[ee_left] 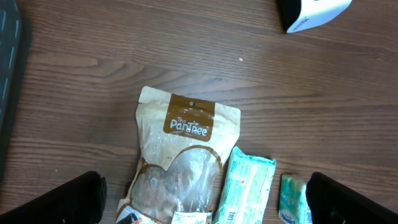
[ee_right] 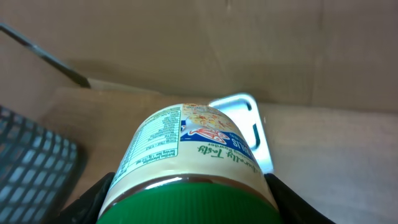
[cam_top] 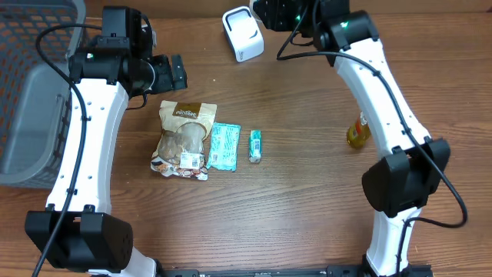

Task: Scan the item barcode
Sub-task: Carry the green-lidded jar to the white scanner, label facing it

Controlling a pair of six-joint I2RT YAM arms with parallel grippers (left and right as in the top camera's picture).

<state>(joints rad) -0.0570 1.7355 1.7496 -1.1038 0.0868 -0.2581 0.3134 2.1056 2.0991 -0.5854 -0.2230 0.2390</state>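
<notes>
My right gripper is shut on a jar with a green lid and a cream label; its black fingers press both sides just below the lid. The jar points at the white scanner, which lies just beyond it. The nutrition panel shows on the jar's left side, and no barcode is in sight. From overhead the scanner sits at the table's far edge with the right gripper beside it, the jar hidden. My left gripper hangs open above the snack bag.
A teal packet and a small teal packet lie right of the brown snack bag. A yellow bottle stands at the right. A grey basket fills the left edge.
</notes>
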